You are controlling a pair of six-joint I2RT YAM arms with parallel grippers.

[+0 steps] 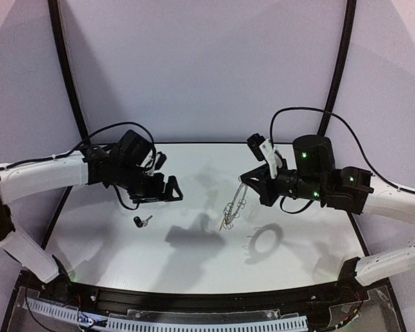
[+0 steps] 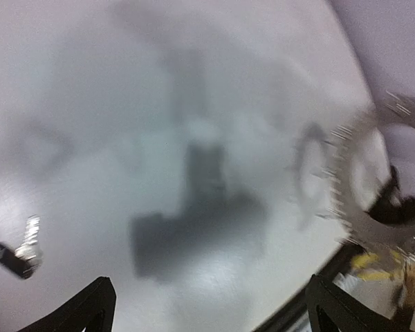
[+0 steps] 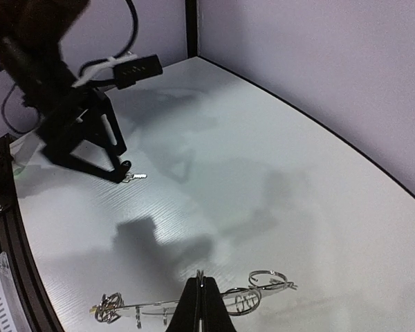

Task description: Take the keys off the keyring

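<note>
- Two grippers are over the table point(image 1: 104, 266). The left gripper point(image 1: 169, 189) has its jaws spread wide and holds nothing.
- The right gripper point(image 1: 244, 181) has its jaws pressed together on the rim of the keyring point(image 1: 232, 204).
- The keyring hangs clear of the table, tilted down toward the near left, with thin wire loops point(image 3: 270, 280) along its rim.
- A blurred yellow bit point(image 2: 372, 260) shows at the ring's lower end.
- The black key point(image 1: 142, 221) lies flat on the table just near of the left gripper, well apart from the keyring.
</note>
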